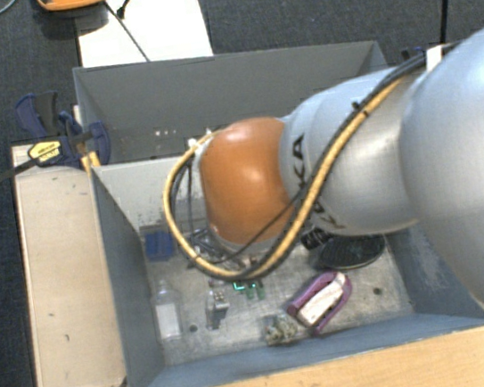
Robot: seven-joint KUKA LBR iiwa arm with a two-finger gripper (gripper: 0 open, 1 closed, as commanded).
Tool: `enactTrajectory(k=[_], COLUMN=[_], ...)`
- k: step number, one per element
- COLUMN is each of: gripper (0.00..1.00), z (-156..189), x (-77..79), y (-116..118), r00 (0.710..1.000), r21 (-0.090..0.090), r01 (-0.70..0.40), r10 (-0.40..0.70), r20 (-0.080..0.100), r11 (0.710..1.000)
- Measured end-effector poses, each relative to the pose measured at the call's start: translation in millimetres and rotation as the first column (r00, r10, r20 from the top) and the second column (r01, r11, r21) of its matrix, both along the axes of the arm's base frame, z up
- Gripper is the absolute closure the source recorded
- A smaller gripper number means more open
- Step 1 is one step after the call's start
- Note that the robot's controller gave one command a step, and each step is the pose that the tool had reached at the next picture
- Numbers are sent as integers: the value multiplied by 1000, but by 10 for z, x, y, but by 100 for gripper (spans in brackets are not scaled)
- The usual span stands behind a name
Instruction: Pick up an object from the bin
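Observation:
My gripper [221, 260] shows as a dark body under the orange cover, low over the middle of the bin floor. Just below it lies a small grey metal piece [216, 310], and beside that a small green piece [253, 290]. To the right of these, a purple and white packet [320, 301] lies at an angle. A grey-green lump [280, 328] rests against the near wall.
A blue block [156, 244] lies by the left wall, with a clear, whitish small bottle [167, 316] below it. A black disc [351, 253] sits at the right, partly under the arm. The arm and its cover hide the back and right of the bin.

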State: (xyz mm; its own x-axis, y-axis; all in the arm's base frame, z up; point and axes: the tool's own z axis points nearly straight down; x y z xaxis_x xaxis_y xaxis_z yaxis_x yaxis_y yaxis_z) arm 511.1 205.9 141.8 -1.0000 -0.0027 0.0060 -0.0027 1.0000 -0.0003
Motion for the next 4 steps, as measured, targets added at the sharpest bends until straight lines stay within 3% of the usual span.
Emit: enactTrajectory(k=[1,2,3,4], gripper=[0,0,0,0], z=[-709,-406,-405,-719], x=[377,164,297,217], y=[382,366,306,510], r00=[702,396,-39,-483], r21=[-4,0,-2,-3], r01=[-712,-918,-999,-876], r10=[712,918,999,876], r20=[6,8,10,10], r11=[702,396,-39,-483])
